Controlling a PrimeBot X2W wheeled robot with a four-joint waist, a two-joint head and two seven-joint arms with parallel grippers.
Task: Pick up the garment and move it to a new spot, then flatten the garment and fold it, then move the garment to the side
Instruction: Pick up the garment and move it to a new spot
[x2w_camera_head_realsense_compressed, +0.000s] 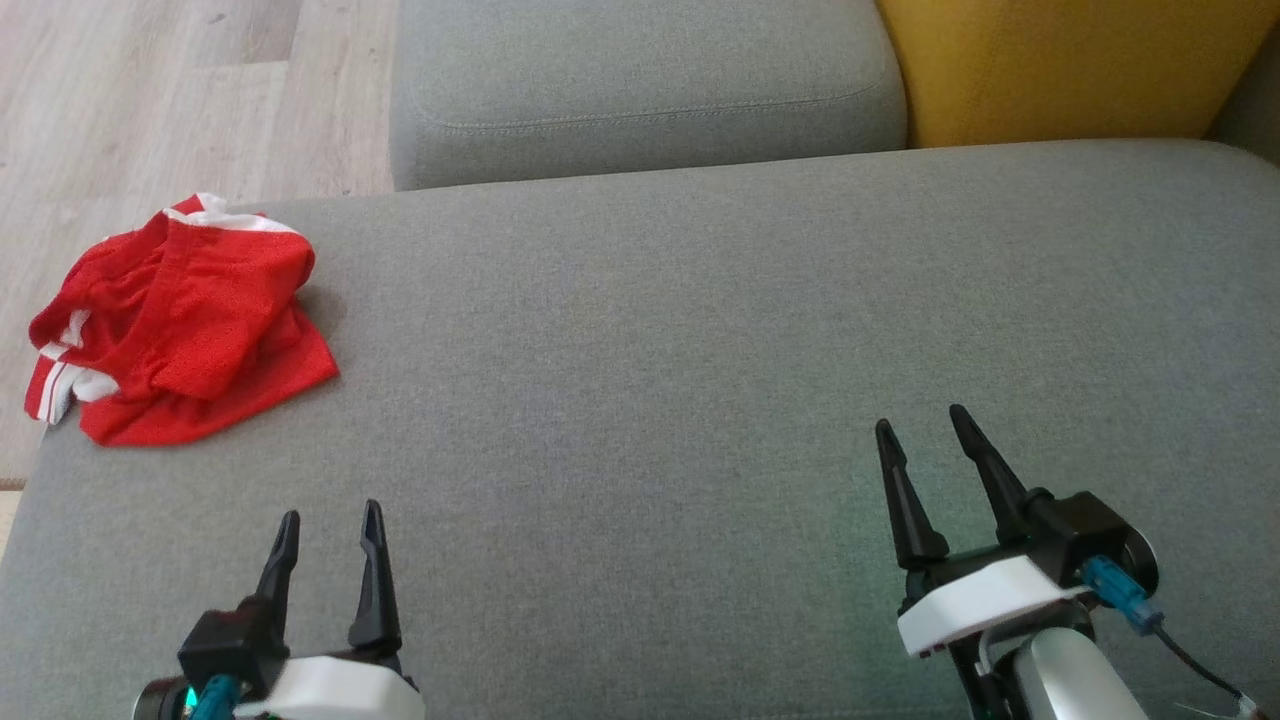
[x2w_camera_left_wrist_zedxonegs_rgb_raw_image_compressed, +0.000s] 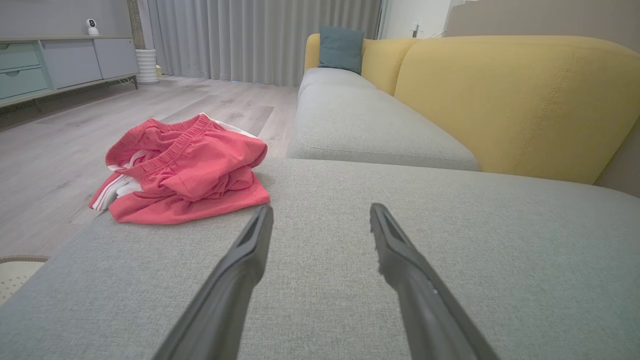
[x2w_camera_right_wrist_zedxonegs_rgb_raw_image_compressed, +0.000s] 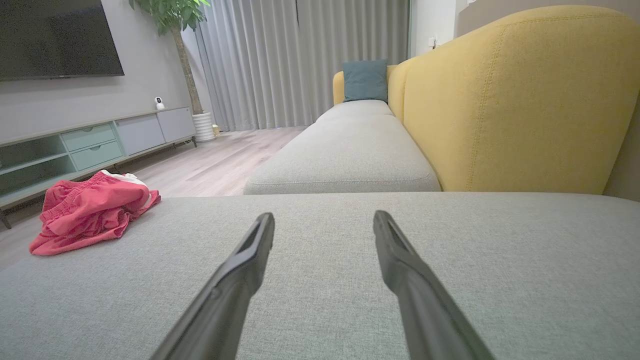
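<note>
The garment (x2w_camera_head_realsense_compressed: 180, 325) is a crumpled pair of red mesh shorts with white stripes, lying at the far left corner of the grey sofa seat (x2w_camera_head_realsense_compressed: 700, 400), partly over its left edge. In the left wrist view the garment (x2w_camera_left_wrist_zedxonegs_rgb_raw_image_compressed: 182, 170) lies ahead and to the left of the fingers, and in the right wrist view the garment (x2w_camera_right_wrist_zedxonegs_rgb_raw_image_compressed: 90, 210) sits far off to the left. My left gripper (x2w_camera_head_realsense_compressed: 330, 515) hovers open at the lower left, short of the shorts. My right gripper (x2w_camera_head_realsense_compressed: 920, 420) stands open at the lower right over bare cushion. Nothing is between either pair of fingers.
A second grey seat cushion (x2w_camera_head_realsense_compressed: 640, 90) lies beyond the seat, and a yellow backrest (x2w_camera_head_realsense_compressed: 1070, 65) rises at the far right. Wooden floor (x2w_camera_head_realsense_compressed: 150, 100) drops away past the seat's left edge. A low cabinet (x2w_camera_right_wrist_zedxonegs_rgb_raw_image_compressed: 90, 140) and a potted plant (x2w_camera_right_wrist_zedxonegs_rgb_raw_image_compressed: 175, 20) stand across the room.
</note>
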